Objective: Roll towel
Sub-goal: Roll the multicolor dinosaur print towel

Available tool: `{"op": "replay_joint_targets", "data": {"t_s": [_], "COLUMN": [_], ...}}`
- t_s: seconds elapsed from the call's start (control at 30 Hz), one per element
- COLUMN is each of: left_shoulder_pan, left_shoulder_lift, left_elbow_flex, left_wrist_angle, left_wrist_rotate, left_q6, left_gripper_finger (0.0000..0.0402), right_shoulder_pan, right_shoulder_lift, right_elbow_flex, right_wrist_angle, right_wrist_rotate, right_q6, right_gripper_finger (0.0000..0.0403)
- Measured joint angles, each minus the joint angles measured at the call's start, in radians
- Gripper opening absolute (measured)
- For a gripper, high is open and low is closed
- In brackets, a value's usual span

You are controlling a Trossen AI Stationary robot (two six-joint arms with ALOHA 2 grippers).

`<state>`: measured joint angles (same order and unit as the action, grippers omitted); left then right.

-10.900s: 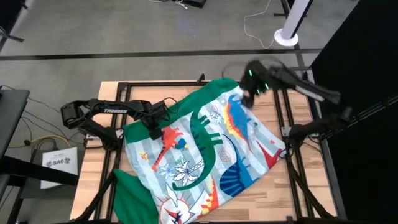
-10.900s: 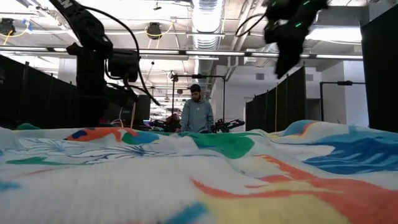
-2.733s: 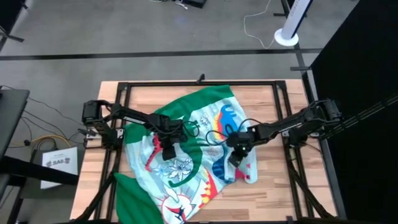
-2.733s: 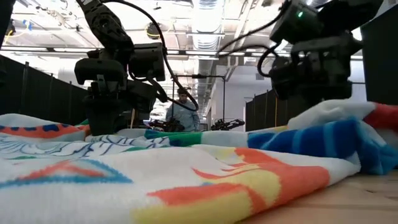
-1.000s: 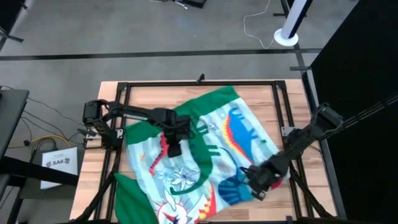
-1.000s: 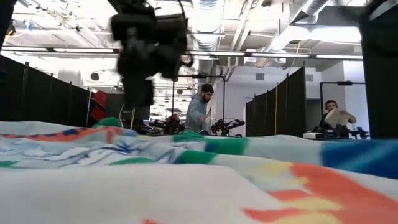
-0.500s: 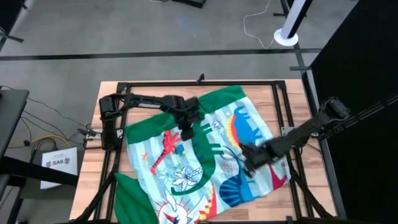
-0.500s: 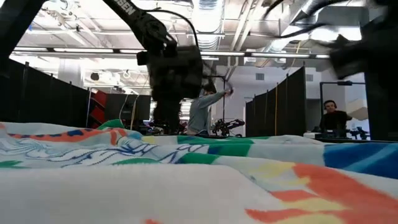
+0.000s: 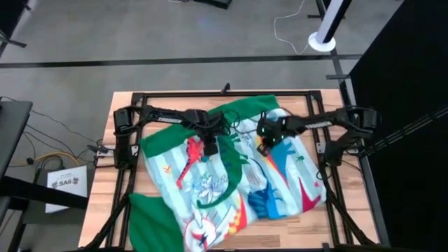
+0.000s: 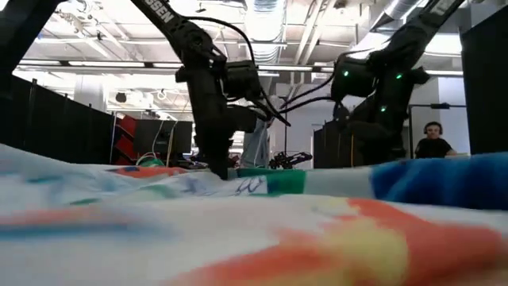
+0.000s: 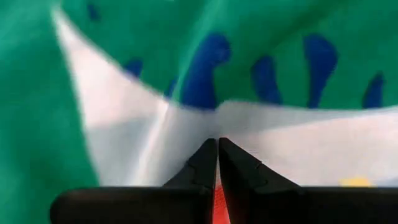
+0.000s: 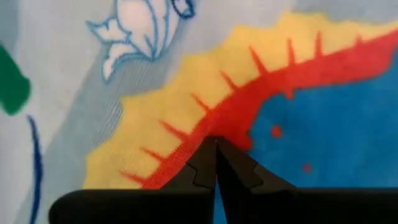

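soft rumpled towel (image 9: 231, 175); left gripper (image 11: 217, 144) and right gripper (image 12: 216, 144) both pinched into its woven cloth

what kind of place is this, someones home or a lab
Most likely a robotics lab or workshop, not a home: exposed ceiling ducts, black partition walls, and a person seated at another station.
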<state>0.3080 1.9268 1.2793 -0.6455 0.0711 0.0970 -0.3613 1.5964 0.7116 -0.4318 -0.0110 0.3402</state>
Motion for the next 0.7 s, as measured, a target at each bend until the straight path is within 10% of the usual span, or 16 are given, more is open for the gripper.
{"op": "replay_joint_targets", "data": {"t_s": [0.33,0.7], "left_shoulder_pan": [-0.027,-0.170], "left_shoulder_lift": [-0.179,-0.298], "left_elbow_flex": [0.152,-0.256], "left_wrist_angle": [-0.547,-0.561], "left_wrist_rotate": [0.139,0.169], "left_q6": [-0.045,-0.362], "left_gripper_finger": [0.0004,0.0004], "right_shoulder_pan": [-0.242,-0.178], "right_shoulder_lift": [-0.103,-0.197], "right_elbow_flex": [-0.025,-0.167], "right_wrist_angle": [-0.083,-0.093], "right_wrist_rotate": [0.010,-0.067], "right_q6": [-0.062,-0.013], "right_gripper_finger": [0.0000,0.0000]}}
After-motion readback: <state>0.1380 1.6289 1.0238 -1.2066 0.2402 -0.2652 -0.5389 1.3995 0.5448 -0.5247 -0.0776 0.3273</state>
